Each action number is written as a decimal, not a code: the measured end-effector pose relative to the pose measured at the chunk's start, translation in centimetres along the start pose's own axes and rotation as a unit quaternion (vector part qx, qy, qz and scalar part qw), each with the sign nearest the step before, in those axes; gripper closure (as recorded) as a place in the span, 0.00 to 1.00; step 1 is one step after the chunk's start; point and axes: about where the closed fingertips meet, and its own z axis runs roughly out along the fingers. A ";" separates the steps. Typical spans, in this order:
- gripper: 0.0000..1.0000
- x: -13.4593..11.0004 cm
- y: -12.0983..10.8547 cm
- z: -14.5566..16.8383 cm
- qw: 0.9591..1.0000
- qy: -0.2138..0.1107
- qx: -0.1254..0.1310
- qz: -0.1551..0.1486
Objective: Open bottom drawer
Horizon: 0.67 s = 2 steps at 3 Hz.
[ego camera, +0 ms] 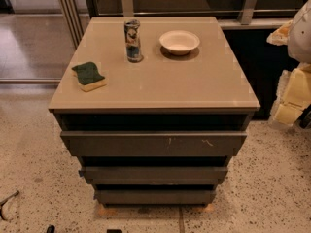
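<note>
The cabinet (pixel 155 93) stands in the middle of the view, with three handleless dark grey-brown drawer fronts stacked under its beige top. The bottom drawer (pixel 155 196) is the lowest and narrowest front, plain and unmarked, sitting just above the floor. It sits in line with the stack and looks shut. Above it are the middle front (pixel 153 174) and the widest top front (pixel 155 143), which has pale scratch marks. My gripper is in view. Its cream and white parts show at the right edge, well away from the drawers.
On the cabinet top are a green-and-yellow sponge (pixel 89 76), a can (pixel 132 40) and a white bowl (pixel 179 41). Speckled floor (pixel 34 169) surrounds the cabinet. A thin dark object (pixel 7 201) lies at the lower left. A counter and railing run behind.
</note>
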 end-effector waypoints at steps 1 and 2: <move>0.00 0.0 0.0 0.0 1.000 0.000 0.000 0.000; 0.17 0.0 0.1 0.2 1.000 -0.001 0.000 0.000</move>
